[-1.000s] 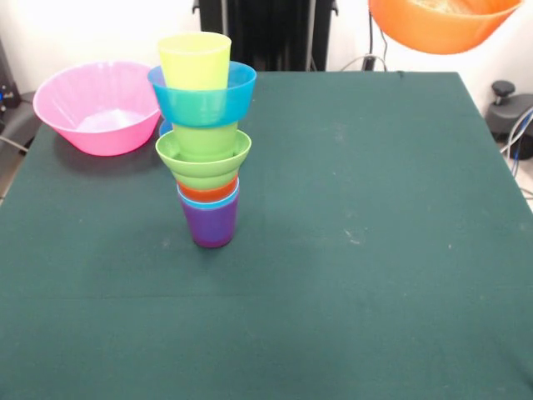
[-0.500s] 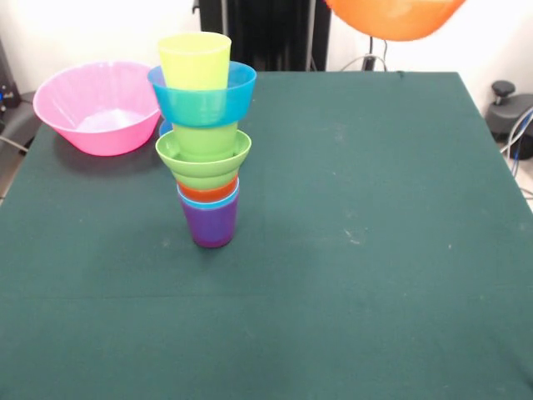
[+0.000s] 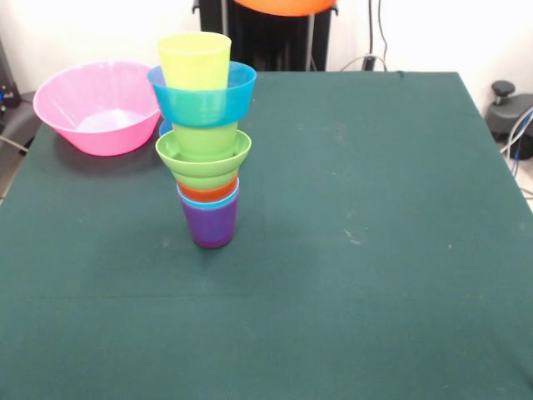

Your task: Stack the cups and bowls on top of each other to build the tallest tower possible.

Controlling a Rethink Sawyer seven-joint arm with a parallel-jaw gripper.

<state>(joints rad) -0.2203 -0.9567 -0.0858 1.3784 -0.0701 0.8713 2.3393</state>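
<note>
The tower stands left of the table's middle, with a purple cup (image 3: 209, 227) as its base. Above it show a light blue cup rim (image 3: 210, 202) and an orange cup rim (image 3: 208, 192). Higher up come a ridged green bowl (image 3: 202, 158), a green cup (image 3: 205, 137), a blue bowl (image 3: 202, 98) and a yellow-green cup (image 3: 194, 60) on top. Only the underside of an orange bowl (image 3: 285, 6) shows, in the air at the top edge, right of the tower's top. What holds it is out of view. No gripper shows.
A large translucent pink bowl (image 3: 96, 106) sits at the table's far left corner. A sliver of another blue bowl (image 3: 164, 128) peeks out behind the tower. Green cloth (image 3: 358, 250) covers the table. A black stand (image 3: 275, 37) rises behind the far edge.
The orange bowl has travelled left along the top edge and risen. Only its underside now shows. The tower and pink bowl have not moved.
</note>
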